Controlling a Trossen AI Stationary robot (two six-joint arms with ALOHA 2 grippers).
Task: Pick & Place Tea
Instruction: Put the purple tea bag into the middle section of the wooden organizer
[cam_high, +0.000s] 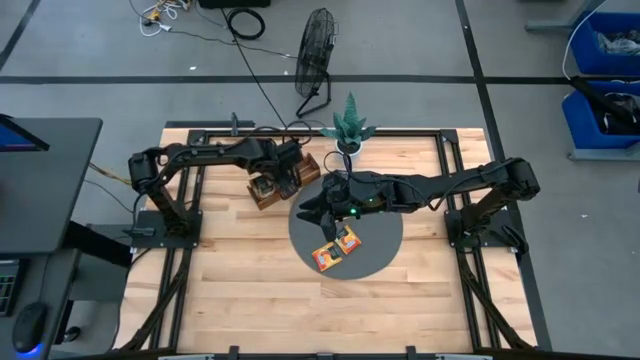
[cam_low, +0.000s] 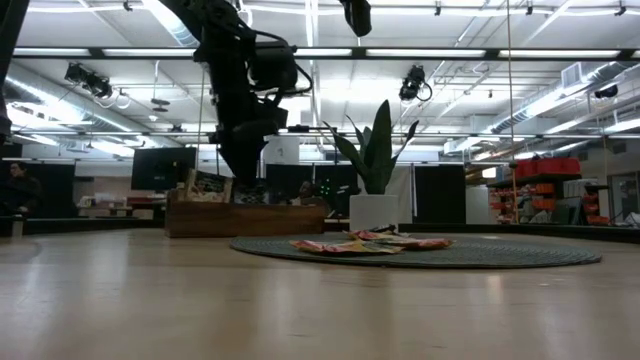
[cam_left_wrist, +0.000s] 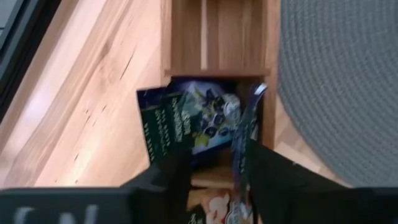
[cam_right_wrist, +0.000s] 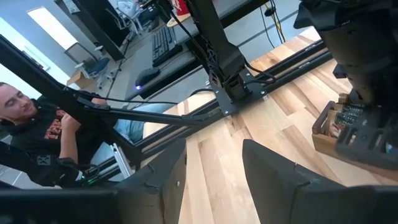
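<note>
While I hang over the wooden tray (cam_high: 283, 180) with my left jaws (cam_high: 287, 181), the high view has my right jaws (cam_high: 318, 215) out above the round grey mat (cam_high: 375, 255), where orange sachets (cam_high: 336, 249) lie flat, waiting their turn, I'd judge. Down at the low view, those sachets (cam_low: 365, 243) sprawl on the mat (cam_low: 520, 253) in front of the potted plant (cam_low: 375, 165), and the tray (cam_low: 245, 218) sits behind on the bench (cam_low: 300, 310). Left wrist now: my left jaws (cam_left_wrist: 211, 171) are parted above a tray compartment, a dark blue-black sachet (cam_left_wrist: 199, 118) showing between them and standing on edge, with no squeeze on it as far as I can see. Right wrist: my right jaws (cam_right_wrist: 211, 168) spread apart, nothing between them, bare bench beyond.
</note>
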